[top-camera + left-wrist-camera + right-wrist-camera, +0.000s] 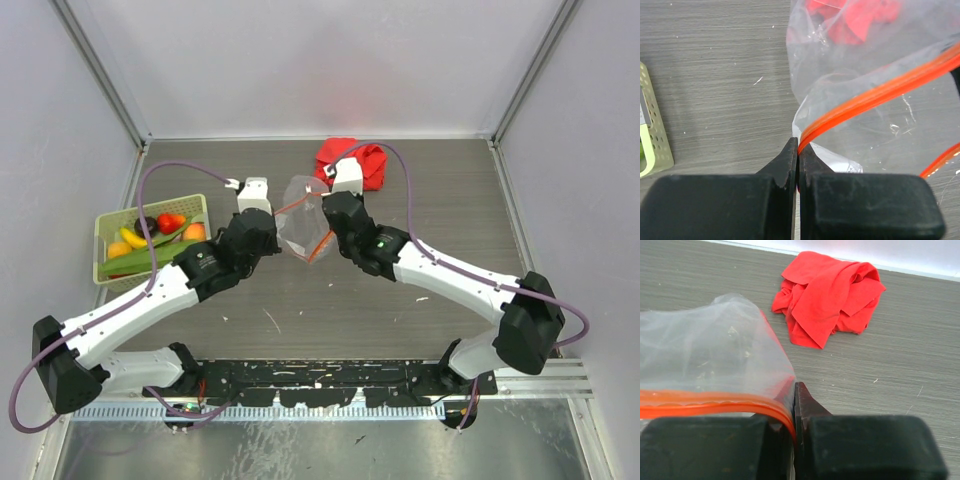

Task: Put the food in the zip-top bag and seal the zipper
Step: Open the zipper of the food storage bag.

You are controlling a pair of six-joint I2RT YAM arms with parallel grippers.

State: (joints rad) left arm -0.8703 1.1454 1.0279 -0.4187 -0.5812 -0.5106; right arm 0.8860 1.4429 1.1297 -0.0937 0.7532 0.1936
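Observation:
The clear zip-top bag (pixel 303 222) hangs between my two grippers at the table's middle, empty as far as I can see. Its red-orange zipper (pixel 875 95) runs from my left gripper (pixel 798 147), which is shut on one side of the bag's open mouth. My right gripper (pixel 794 390) is shut on the opposite side of the mouth (pixel 705 402), the bag (pixel 710 350) bulging to its left. In the top view the left gripper (pixel 270 235) is on the bag's left and the right gripper (pixel 333 222) on its right. The food (pixel 150 235), banana, red, orange, green and purple pieces, lies in the basket at the left.
A pale green slotted basket (pixel 110 222) stands at the left edge; its corner shows in the left wrist view (pixel 652 135). A crumpled red cloth (pixel 352 162) lies at the back, behind the bag; it also shows in the right wrist view (pixel 827 295).

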